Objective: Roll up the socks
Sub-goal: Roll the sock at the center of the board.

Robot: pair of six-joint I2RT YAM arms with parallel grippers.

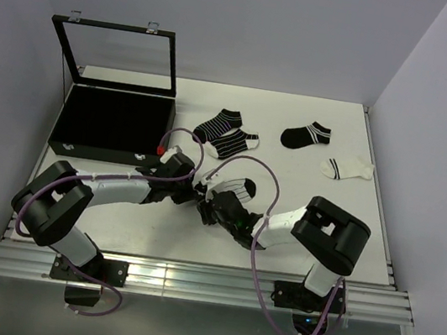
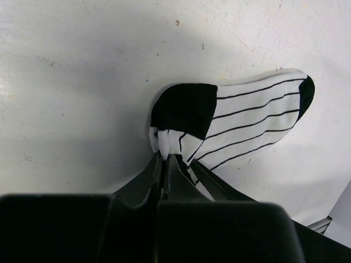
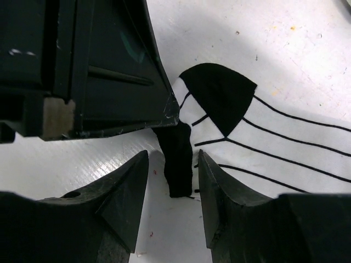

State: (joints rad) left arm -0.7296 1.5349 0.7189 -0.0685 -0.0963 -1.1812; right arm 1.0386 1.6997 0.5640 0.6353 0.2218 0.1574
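Observation:
A white sock with thin black stripes and a black heel (image 1: 238, 189) (image 2: 247, 123) (image 3: 285, 142) lies flat on the table between the two arms. My left gripper (image 1: 199, 190) (image 2: 164, 155) is shut on the white edge of its cuff. The right gripper (image 1: 209, 209) (image 3: 173, 164) is open, its fingers standing either side of the sock's black cuff band (image 3: 178, 159) without pinching it. The left gripper's body (image 3: 98, 66) fills the upper left of the right wrist view. Further back lie other socks: two black striped ones (image 1: 225, 134), a black one (image 1: 306, 135) and a white one (image 1: 347, 167).
A black case (image 1: 111, 123) with its glass lid (image 1: 118, 56) raised stands at the back left of the table. Walls close in the table on the left, back and right. A metal rail (image 1: 189, 279) runs along the near edge.

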